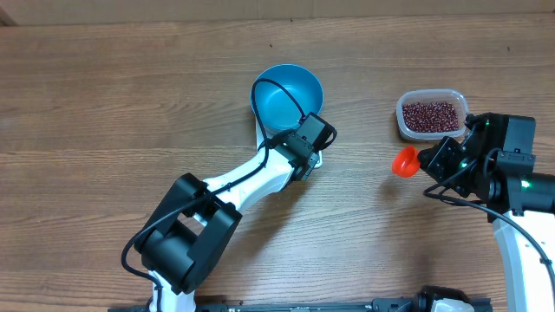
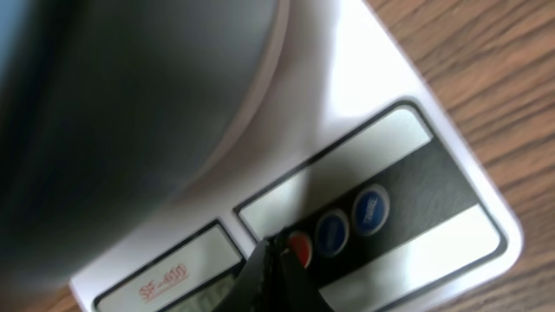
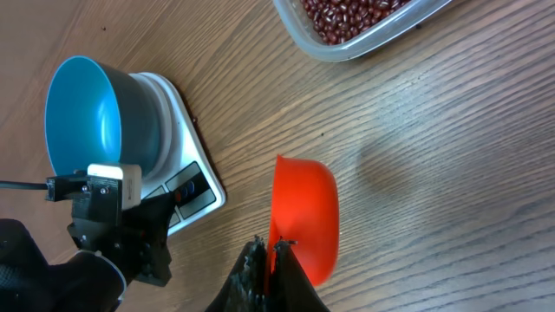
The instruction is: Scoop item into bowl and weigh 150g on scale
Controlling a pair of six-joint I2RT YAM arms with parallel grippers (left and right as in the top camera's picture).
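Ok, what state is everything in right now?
bowl: empty, sitting on the scale.
beans: in the tub, none in the bowl.
tub: open.
scoop: no beans visible in it.
left gripper: jaws shut, tip at the scale's red button.
right gripper: jaws shut on the scoop.

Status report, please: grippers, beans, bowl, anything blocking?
Left gripper shut, tip at red button on scale. Right gripper shut on orange scoop. Blue bowl on scale, empty; beans in clear tub. Nothing between scoop and tub.
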